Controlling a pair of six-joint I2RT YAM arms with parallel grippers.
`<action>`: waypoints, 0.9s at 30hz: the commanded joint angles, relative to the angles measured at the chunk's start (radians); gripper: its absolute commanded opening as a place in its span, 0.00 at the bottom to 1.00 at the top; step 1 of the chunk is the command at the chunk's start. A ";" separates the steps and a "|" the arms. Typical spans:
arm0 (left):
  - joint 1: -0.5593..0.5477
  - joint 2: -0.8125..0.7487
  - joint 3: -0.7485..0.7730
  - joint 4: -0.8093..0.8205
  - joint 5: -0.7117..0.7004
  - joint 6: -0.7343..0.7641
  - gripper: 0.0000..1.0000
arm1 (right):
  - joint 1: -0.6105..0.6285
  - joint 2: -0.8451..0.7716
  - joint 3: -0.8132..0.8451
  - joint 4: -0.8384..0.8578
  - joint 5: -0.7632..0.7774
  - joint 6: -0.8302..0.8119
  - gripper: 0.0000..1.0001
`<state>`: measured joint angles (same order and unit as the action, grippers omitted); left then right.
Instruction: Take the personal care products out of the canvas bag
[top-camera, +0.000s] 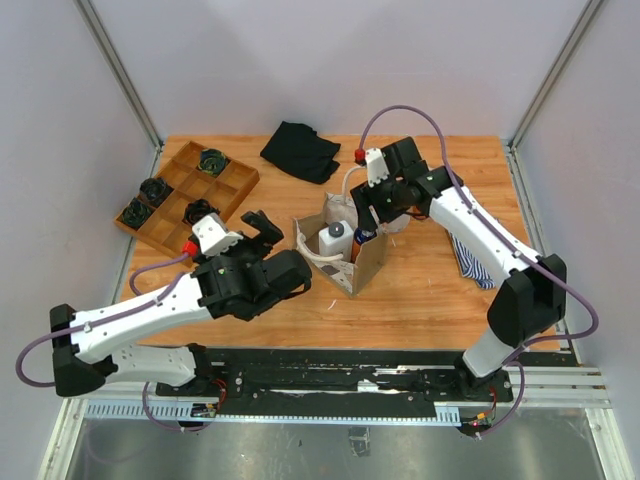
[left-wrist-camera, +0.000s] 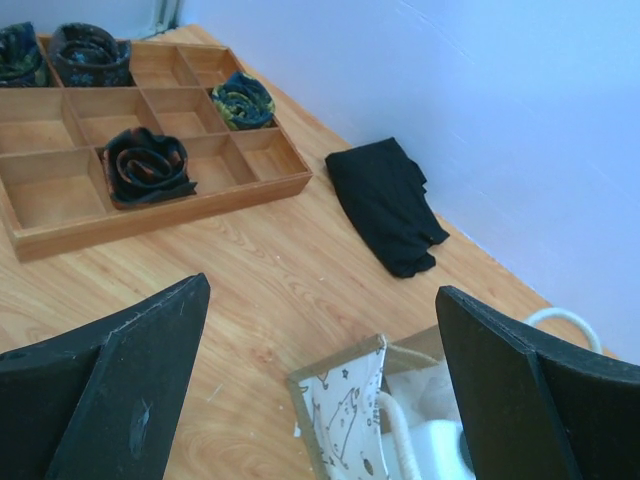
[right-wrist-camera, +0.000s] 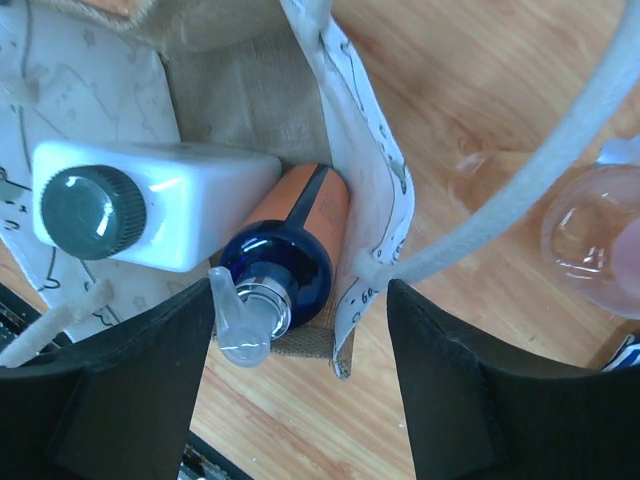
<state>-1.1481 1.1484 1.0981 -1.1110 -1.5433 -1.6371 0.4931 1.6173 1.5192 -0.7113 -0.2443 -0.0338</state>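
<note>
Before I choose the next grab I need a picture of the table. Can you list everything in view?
bag: one, beige with white handles, table centre, open
white bottle: one, white with dark cap, inside the bag
orange bottle: one, orange-brown with blue pump top, in the bag beside the white one
clear container: one, pale with a pink tint, on the table outside the bag, only partly seen
tray: one, wooden, divided, far left
rolls: four, dark patterned, in separate tray compartments
black cloth: one, far middle
striped cloth: one, blue and white, right side
left end effector: open, left of the bag
right end effector: open, over the bag
</note>
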 joint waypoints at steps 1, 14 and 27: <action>-0.007 -0.048 0.029 0.338 -0.172 0.453 1.00 | 0.010 0.031 -0.049 -0.009 -0.010 -0.003 0.68; -0.005 0.090 0.191 0.761 0.004 0.921 1.00 | 0.100 0.158 -0.063 -0.027 0.084 -0.029 0.56; 0.131 0.244 0.394 0.774 0.522 1.202 0.96 | 0.121 0.097 0.065 -0.050 0.210 -0.023 0.01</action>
<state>-1.0733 1.3460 1.3972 -0.2123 -1.1297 -0.4469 0.6056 1.7458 1.5150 -0.7170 -0.1249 -0.0456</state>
